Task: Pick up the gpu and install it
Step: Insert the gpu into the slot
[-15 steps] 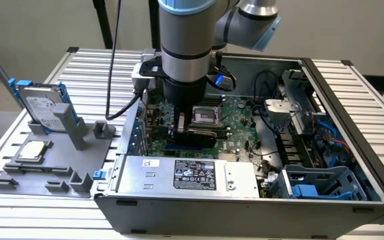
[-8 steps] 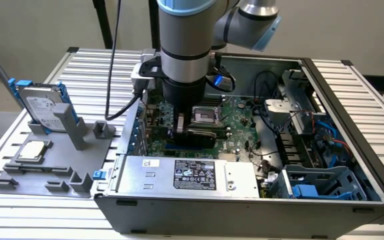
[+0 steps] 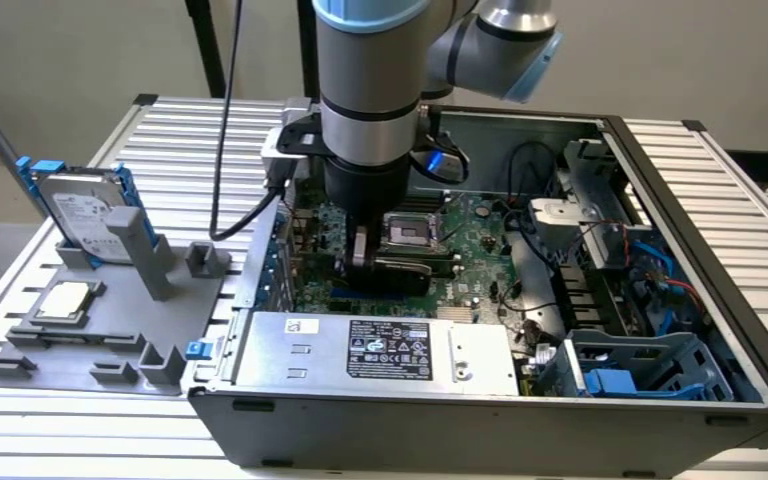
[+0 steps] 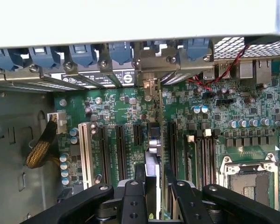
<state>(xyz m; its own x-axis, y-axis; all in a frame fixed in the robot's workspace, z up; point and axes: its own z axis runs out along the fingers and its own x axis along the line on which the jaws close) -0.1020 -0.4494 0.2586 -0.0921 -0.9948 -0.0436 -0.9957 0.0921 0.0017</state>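
- Gripper (image 3: 381, 262) on UR arm reaches down inside open PC case (image 3: 704, 170), above mobo (image 3: 484, 250), near the CPU socket (image 3: 411, 232).
- Tool state: fingers (image 4: 132, 198) pressed onto both faces of the gpu (image 4: 153, 154), pinching it between them; card seen edge-on in the wrist view.
- Gpu stands upright on its long edge, on the expansion-slot side of the CPU socket, running parallel to the black PCIe slots (image 4: 120, 149).
- Its far end points to the rear slot covers w/ blue latches (image 4: 121, 51), away from the CPU socket.
- Whether card edge is seated in a slot or just over it: can't tell.
- In the exterior view, gpu shows as a dark slab under the wrist, just beside the CPU socket, on the side facing the PSU (image 3: 384, 350).
- White slot (image 4: 85, 149) lies farther from the CPU socket than the black ones.
- Outside the case, well apart from the CPU socket toward the exterior view's left: gray fixture tray (image 3: 37, 362) w/ hard drive (image 3: 84, 215) on blue rails standing upright, and square processor chip (image 3: 64, 303) lying flat.
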